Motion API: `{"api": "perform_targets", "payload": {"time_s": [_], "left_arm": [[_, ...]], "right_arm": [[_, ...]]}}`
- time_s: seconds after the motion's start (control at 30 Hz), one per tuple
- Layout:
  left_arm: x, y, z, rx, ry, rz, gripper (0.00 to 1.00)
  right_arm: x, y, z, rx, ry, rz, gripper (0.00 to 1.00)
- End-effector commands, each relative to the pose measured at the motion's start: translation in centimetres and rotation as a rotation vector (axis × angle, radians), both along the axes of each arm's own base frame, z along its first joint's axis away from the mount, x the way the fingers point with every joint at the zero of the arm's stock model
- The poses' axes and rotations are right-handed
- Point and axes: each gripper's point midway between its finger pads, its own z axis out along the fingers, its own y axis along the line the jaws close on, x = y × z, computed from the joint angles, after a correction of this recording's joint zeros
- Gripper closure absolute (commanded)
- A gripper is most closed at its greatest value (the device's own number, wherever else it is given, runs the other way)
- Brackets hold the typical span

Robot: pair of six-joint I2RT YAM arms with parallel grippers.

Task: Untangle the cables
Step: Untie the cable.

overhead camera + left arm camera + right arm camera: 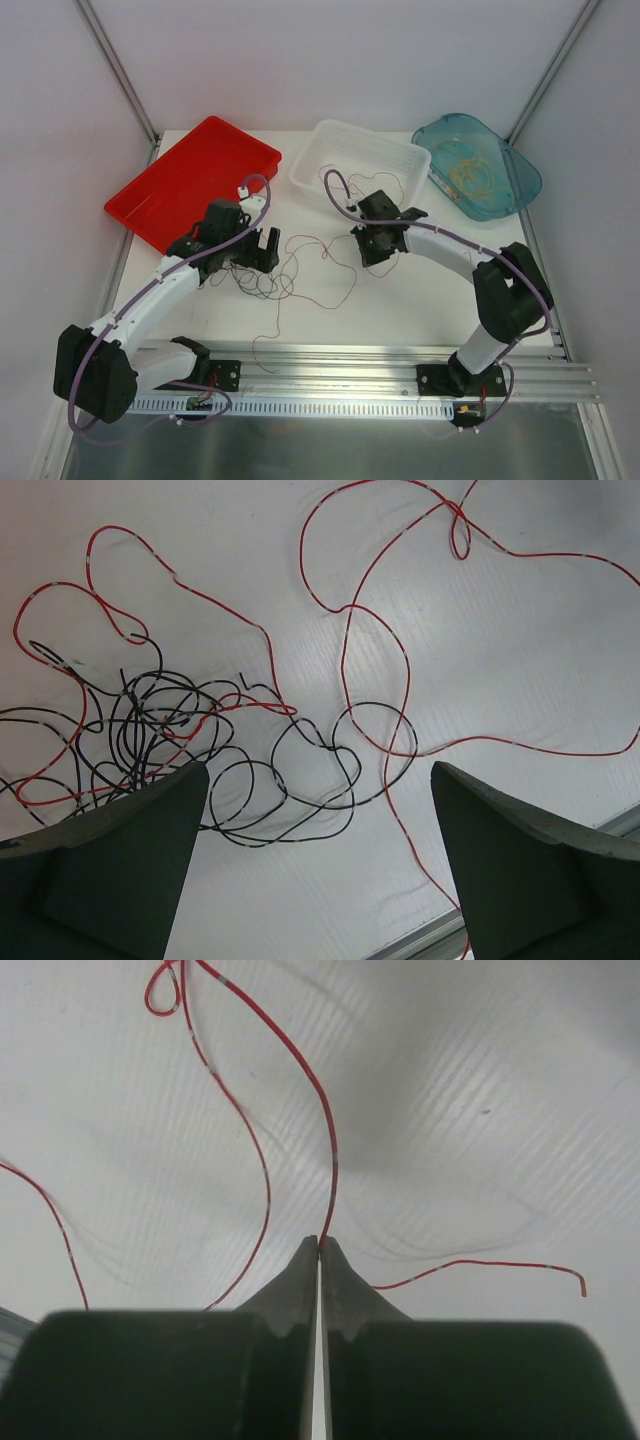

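Nearest the camera, a metal rail [350, 372] is seen along the near edge of the surface [420, 310], and both arm bases are fixed to it. On the left, the left tool [258, 258] is held low over the surface with its jaws spread wide and nothing gripped between its fingers [120, 860]. Just below and to the right of it, the cables [268, 282] are spread on the surface. A black cable [150, 712] is bunched into a dense knot of overlapping loops under the left finger. A red cable [344, 645] is threaded through that knot and is laid out in wider, looser curves toward the right. One thin strand is trailed from the heap toward the near rail. Right of centre, the right tool [320, 1245] is pointed down at the surface with its jaws pressed together, and the red cable is pinched at their very tip. A free red end is curled on the surface just to the right of that tip. At the far side, a red tray [190, 180] is set on the left, a clear tray [398, 160] in the middle and a blue-green bin [520, 180] on the right. Thin yellowish cables [468, 170] are coiled inside the bin.
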Motion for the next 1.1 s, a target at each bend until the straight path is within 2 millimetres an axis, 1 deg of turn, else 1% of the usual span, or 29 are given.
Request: {"api": "perform_targets", "payload": {"time_s": [0.0,0.03,0.07,0.1,0.13,0.17,0.23,0.27,0.33,0.37,0.47,0.53,0.57,0.63,0.7,0.73,0.77,0.83,0.87,0.93,0.97,1.03,1.07], "left_arm": [[0.1,0.2,0.8,-0.001,-0.038,0.004,0.05],[0.1,0.2,0.9,-0.003,-0.04,0.006,0.05],[0.1,0.2,0.9,-0.004,-0.04,0.007,0.05],[0.1,0.2,0.9,-0.004,-0.04,0.007,0.05],[0.0,0.3,0.9,-0.006,-0.041,0.008,0.05],[0.0,0.2,1.0,-0.007,-0.042,0.007,0.05],[0.0,0.2,1.0,-0.009,-0.042,0.008,0.05],[0.1,0.2,1.0,-0.01,-0.043,0.009,0.05],[0.0,0.2,0.9,-0.009,-0.038,0.01,0.05],[0.0,0.2,1.0,-0.01,-0.04,0.01,0.05],[0.0,0.2,1.0,-0.01,-0.042,0.009,0.05],[0.0,0.2,1.0,-0.01,-0.042,0.009,0.05],[0.1,0.3,1.0,-0.009,-0.043,0.012,0.05],[0.1,0.3,1.1,-0.008,-0.046,0.012,0.05],[0.1,0.3,1.1,-0.008,-0.046,0.012,0.05],[0.1,0.3,0.9,-0.005,-0.044,0.014,0.05],[0.0,0.3,1.0,-0.006,-0.043,0.014,0.04],[0.1,0.3,0.9,-0.006,-0.041,0.014,0.05],[0.1,0.3,1.0,-0.009,-0.043,0.012,0.05],[0.0,0.1,0.9,-0.012,-0.037,0.007,0.05],[-0.1,0.0,0.9,-0.016,-0.036,0.0,0.05],[-0.1,-0.1,0.8,-0.019,-0.029,-0.001,0.05],[-0.1,-0.1,0.9,-0.019,-0.029,-0.003,0.05]], "right_arm": [[-3.6,-0.9,0.3,0.026,0.089,-0.089,0.99],[-3.9,-1.5,0.8,0.02,0.067,-0.099,0.98],[-4.1,-2.1,0.7,0.014,0.063,-0.148,0.98],[-4.8,-3.3,0.1,-0.026,0.068,-0.19,0.98],[-4.9,-3.9,0.7,-0.029,0.046,-0.218,0.96],[-5.0,-4.6,0.7,-0.051,0.034,-0.247,0.94],[-5.8,-5.2,0.8,-0.053,0.048,-0.279,0.76],[-5.9,-5.1,1.6,-0.033,0.023,-0.28,0.64],[-5.9,-4.4,2.7,-0.005,-0.027,-0.259,0.58],[-5.6,-4.1,4.0,0.022,-0.07,-0.253,0.53],[-5.1,-2.2,6.6,0.091,-0.135,-0.22,0.46],[-5.2,-0.7,7.5,0.125,-0.147,-0.19,0.45],[-4.9,0.0,8.3,0.144,-0.157,-0.189,0.44],[-5.3,1.3,7.7,0.146,-0.129,-0.181,0.44],[-5.6,2.3,6.9,0.168,-0.086,-0.234,0.44],[-5.9,2.6,5.7,0.153,-0.058,-0.252,0.44],[-6.0,3.0,5.2,0.168,-0.032,-0.308,0.44],[-6.6,3.5,3.1,0.164,0.008,-0.34,0.44],[-6.5,4.2,2.8,0.199,0.021,-0.362,0.45],[-7.1,4.5,1.0,0.19,0.057,-0.379,0.46],[-7.3,4.8,0.5,0.195,0.077,-0.38,0.48],[-7.2,5.4,0.2,0.216,0.085,-0.382,0.51],[-7.2,5.2,-0.3,0.197,0.088,-0.384,0.57]]}}
